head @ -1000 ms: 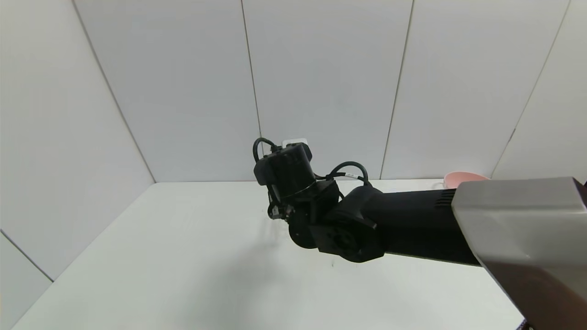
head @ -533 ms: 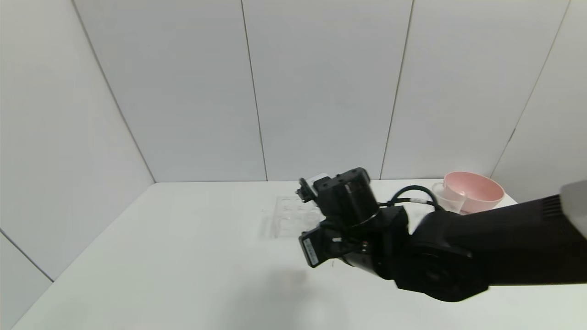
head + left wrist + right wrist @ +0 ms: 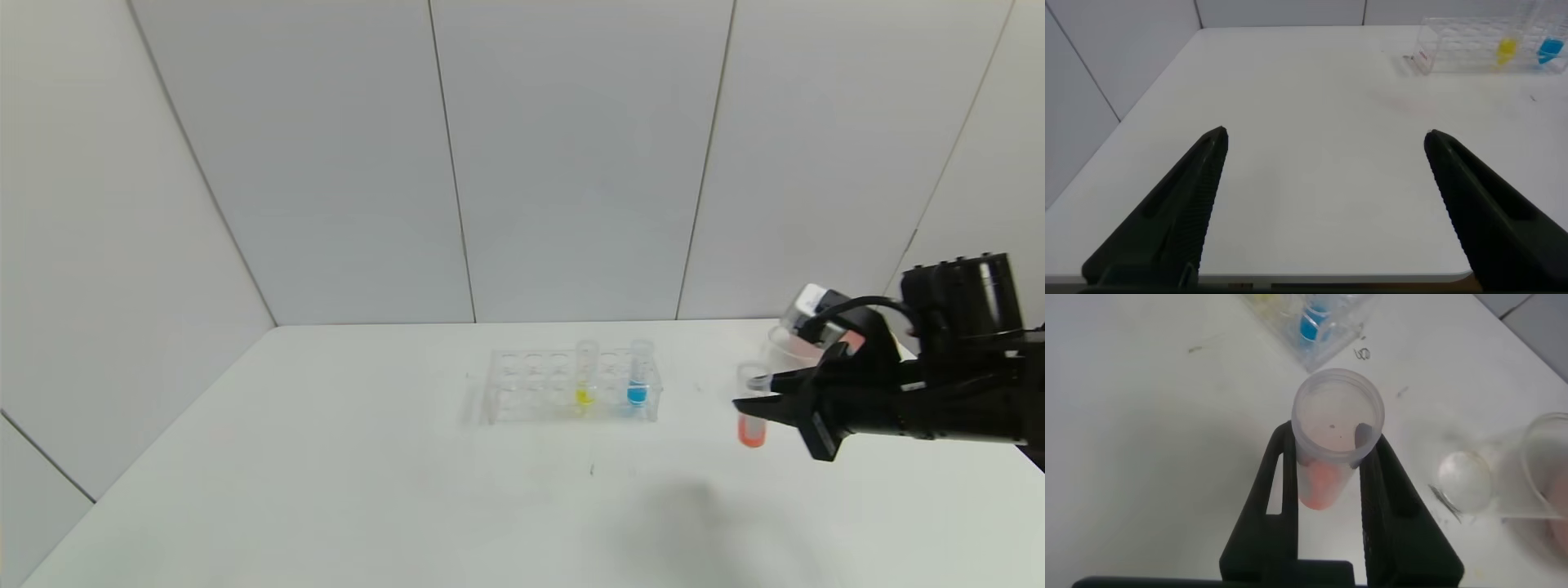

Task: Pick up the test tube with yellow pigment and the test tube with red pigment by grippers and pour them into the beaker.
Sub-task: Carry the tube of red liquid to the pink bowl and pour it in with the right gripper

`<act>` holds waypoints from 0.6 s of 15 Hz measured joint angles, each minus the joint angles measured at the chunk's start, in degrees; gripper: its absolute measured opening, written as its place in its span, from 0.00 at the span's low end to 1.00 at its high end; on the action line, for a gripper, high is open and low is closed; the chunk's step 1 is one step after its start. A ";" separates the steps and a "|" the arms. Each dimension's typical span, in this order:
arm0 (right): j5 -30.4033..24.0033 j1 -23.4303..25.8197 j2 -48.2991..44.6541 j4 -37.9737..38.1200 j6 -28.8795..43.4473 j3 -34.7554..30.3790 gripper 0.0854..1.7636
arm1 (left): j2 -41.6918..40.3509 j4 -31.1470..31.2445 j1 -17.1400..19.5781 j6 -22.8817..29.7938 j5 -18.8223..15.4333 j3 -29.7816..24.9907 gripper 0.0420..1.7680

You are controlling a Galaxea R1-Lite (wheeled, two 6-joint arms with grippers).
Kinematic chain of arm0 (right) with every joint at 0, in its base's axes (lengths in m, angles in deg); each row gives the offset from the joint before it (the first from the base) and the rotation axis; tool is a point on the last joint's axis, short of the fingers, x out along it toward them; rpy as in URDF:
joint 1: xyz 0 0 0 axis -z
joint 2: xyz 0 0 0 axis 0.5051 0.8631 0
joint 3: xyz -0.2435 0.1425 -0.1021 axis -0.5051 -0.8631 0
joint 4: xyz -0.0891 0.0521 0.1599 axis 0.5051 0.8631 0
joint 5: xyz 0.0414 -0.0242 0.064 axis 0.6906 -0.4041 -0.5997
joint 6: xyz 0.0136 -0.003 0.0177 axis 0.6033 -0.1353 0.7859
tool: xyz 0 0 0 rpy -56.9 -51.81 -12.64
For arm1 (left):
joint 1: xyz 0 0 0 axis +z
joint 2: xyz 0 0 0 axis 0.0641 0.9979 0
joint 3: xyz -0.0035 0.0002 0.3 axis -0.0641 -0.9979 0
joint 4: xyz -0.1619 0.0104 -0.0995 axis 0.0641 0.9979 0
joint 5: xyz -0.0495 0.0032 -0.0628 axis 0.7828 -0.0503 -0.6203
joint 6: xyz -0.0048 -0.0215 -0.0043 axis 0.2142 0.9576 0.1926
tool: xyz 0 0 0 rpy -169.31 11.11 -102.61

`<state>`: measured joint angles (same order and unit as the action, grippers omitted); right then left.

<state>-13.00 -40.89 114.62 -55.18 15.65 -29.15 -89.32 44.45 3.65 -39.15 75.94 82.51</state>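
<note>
Right hand (image 3: 755, 394) clamps clear round-bottomed red-pigment tube (image 3: 751, 406) — upright

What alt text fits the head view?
The right hand holds the red tube upright above the table, right of a clear rack holding the yellow tube and a blue tube.
</note>
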 joint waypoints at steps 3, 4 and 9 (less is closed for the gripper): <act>-4.90 9.74 -1.07 6.51 -12.57 4.46 0.25 | 0.00 0.02 0.02 0.00 0.00 0.00 0.97; -5.34 12.09 -0.83 9.84 -16.18 7.17 0.25 | 0.00 0.02 0.02 0.00 0.00 0.00 0.97; -5.51 18.54 4.46 21.18 -32.55 20.37 0.25 | 0.00 0.02 0.02 0.00 0.00 0.00 0.97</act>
<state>-18.51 -22.35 119.08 -34.00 -16.90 -8.78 -89.32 44.47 3.68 -39.15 75.94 82.51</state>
